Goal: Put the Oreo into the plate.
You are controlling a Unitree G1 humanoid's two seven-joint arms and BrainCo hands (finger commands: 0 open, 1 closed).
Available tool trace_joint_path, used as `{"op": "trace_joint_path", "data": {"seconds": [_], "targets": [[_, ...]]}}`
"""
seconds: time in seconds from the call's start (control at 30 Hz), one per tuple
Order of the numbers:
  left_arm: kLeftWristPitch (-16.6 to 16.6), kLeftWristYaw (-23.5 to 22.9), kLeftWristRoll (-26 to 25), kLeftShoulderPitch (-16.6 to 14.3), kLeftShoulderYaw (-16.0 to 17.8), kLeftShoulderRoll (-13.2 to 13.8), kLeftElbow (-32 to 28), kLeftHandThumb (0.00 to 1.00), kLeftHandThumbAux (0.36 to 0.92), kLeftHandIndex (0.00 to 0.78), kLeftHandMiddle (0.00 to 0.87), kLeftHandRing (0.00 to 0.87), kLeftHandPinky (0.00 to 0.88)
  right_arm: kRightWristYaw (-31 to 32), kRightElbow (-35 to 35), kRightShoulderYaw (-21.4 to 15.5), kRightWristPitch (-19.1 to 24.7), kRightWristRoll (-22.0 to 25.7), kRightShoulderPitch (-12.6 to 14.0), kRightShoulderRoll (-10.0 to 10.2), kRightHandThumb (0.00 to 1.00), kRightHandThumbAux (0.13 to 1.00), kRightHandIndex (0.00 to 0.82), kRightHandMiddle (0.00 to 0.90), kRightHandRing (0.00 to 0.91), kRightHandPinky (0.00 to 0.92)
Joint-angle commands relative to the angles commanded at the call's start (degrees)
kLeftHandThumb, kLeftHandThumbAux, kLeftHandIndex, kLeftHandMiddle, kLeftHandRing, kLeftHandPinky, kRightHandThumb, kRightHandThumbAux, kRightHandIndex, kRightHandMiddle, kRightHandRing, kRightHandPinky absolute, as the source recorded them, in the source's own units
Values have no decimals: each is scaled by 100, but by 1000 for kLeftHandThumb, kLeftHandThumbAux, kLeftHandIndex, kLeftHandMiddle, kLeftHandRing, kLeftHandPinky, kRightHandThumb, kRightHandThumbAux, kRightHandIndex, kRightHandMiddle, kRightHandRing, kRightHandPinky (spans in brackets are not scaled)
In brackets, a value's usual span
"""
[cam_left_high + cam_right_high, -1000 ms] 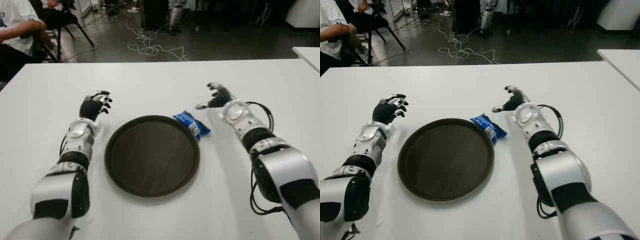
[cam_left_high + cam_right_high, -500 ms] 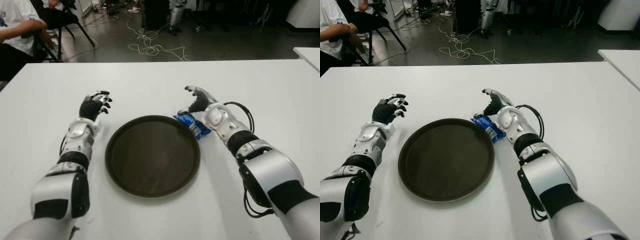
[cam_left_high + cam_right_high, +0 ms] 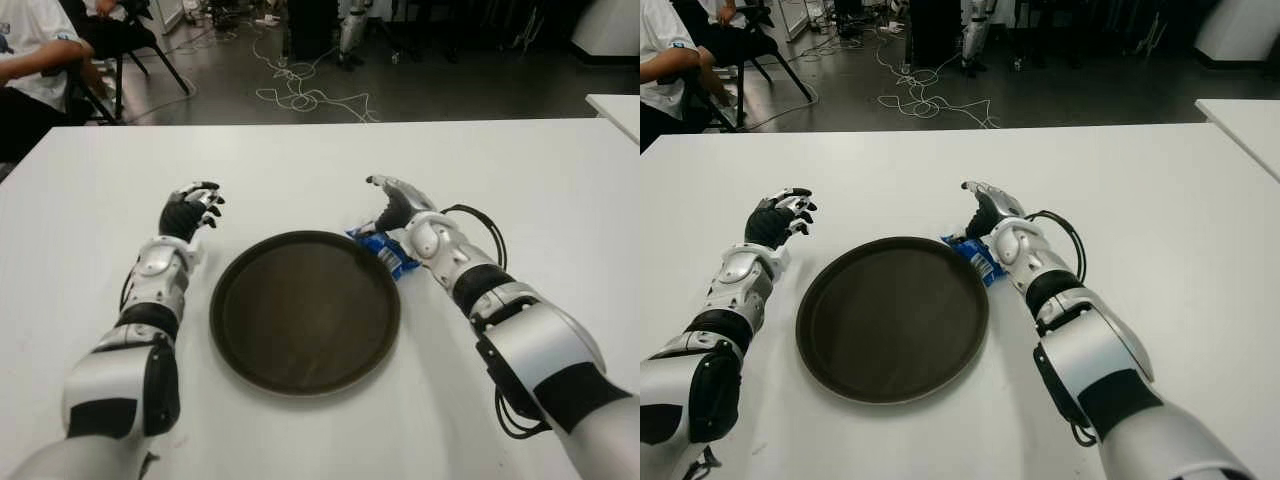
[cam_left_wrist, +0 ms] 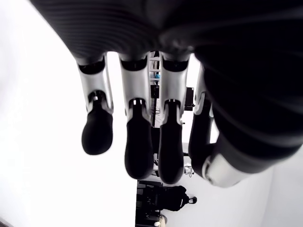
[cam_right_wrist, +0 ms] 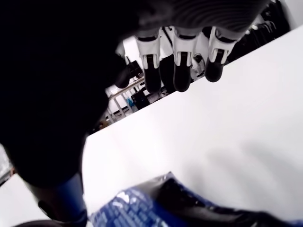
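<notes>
1. Packet of Oreos, blue, lay on the white tabletop, touching the right rim of the round dark plate.
2. Right hand hovered over the packet's far end, fingers spread and relaxed, gripping nothing.
3. Left hand showed beside the plate on its left, fingers loosely extended, empty.
4. Person seated beyond the tabletop's far left corner; cables on the floor.

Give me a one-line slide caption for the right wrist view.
Open right robot hand poised above the blue Oreo pack on the white table.
</notes>
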Motion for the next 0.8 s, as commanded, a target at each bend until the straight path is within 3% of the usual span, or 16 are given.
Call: {"op": "trace_joint_path", "data": {"seconds": [0.53, 0.8], "targets": [[-29, -19, 15, 7, -16, 1, -5, 696, 718, 424, 577, 624, 677, -135, 6, 100, -44, -60, 84, 38, 0, 860, 121, 128, 130, 147], [-64, -7, 32, 20, -34, -3, -21, 696, 718, 424, 579, 621, 675, -156, 23, 173, 50, -121, 83, 42, 0, 844, 100, 109, 104, 110]]}}
